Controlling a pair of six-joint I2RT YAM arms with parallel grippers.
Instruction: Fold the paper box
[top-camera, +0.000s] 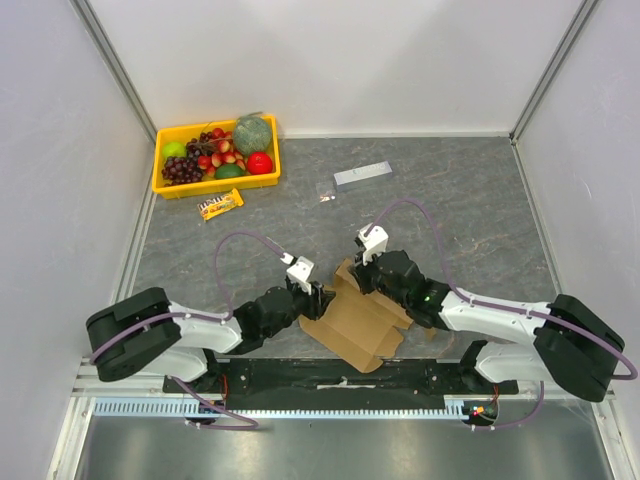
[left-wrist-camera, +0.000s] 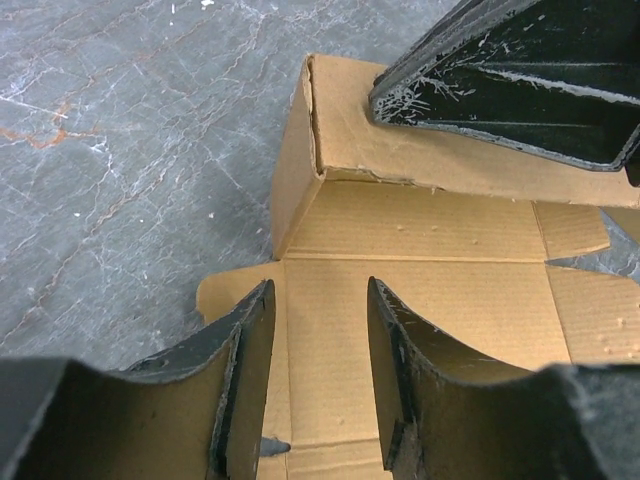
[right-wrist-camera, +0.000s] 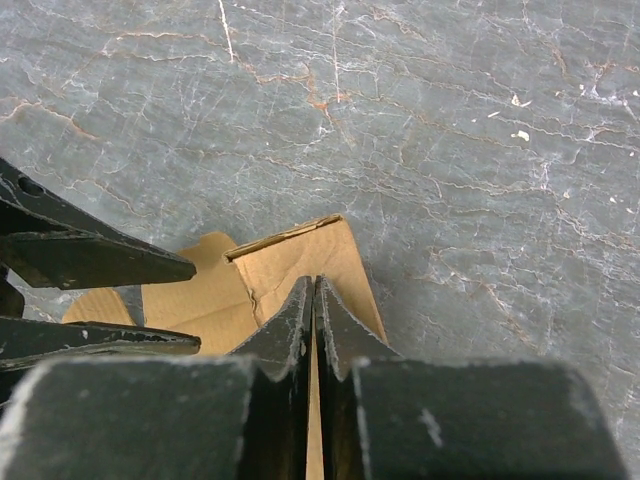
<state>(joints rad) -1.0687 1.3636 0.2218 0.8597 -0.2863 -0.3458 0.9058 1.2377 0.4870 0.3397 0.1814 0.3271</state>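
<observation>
**Paper box half up between the arms**

On the left, we see the left gripper (left-wrist-camera: 320, 285) over a flat panel, its jaws apart. In the middle, the paper box (top-camera: 355, 320) lies near the front edge of the table (top-camera: 450, 200), with one wall upright. On the right, the right gripper (right-wrist-camera: 313, 282) is shut, with its tips against a raised flap.

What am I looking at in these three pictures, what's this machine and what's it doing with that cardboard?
It is a robot: a left arm and a right arm bolted to a table. The wide picture looks down from above; the other two come from cameras on each wrist. Each arm ends in a two-fingered tool. The right tool is shut, with its tips against a raised wall of the paper box, brown cardboard partly folded. The left tool is open over its flat part. Further back lie a yellow tray of fruit, a candy bar and a grey strip.
</observation>
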